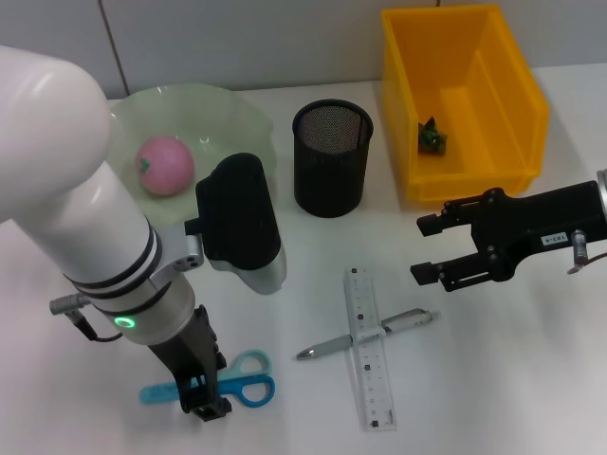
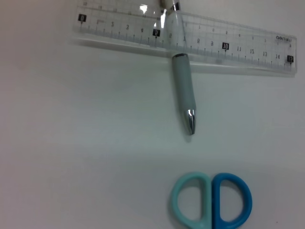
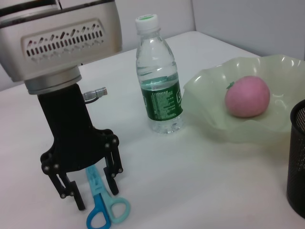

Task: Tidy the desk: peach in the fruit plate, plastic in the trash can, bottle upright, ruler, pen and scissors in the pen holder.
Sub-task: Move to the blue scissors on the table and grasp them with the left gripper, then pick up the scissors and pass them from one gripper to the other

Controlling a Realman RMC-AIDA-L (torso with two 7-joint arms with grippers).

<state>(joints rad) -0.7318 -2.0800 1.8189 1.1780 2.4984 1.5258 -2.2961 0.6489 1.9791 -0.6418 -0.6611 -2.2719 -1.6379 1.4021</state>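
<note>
**Left gripper positioned over scissors**

My left gripper (image 3: pixel 90 188) stood at the desk's near edge, fingers apart on either side of the scissors' (image 1: pixel 237 384) blades, not clamped. Beside them the pen (image 1: pixel 365 334) lay across the ruler (image 1: pixel 370 349). My right gripper (image 1: pixel 429 248) hung spread and empty near the yellow bin (image 1: pixel 517 114), which held green plastic (image 1: pixel 432 138). The bottle (image 3: pixel 159 76) stood upright; the peach (image 1: pixel 166 165) sat in the fruit plate (image 1: pixel 237 114), next to the pen holder (image 1: pixel 332 161).

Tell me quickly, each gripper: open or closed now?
Left gripper: open, fingers either side of the scissors.
Right gripper: open, empty, near the yellow bin.
</note>
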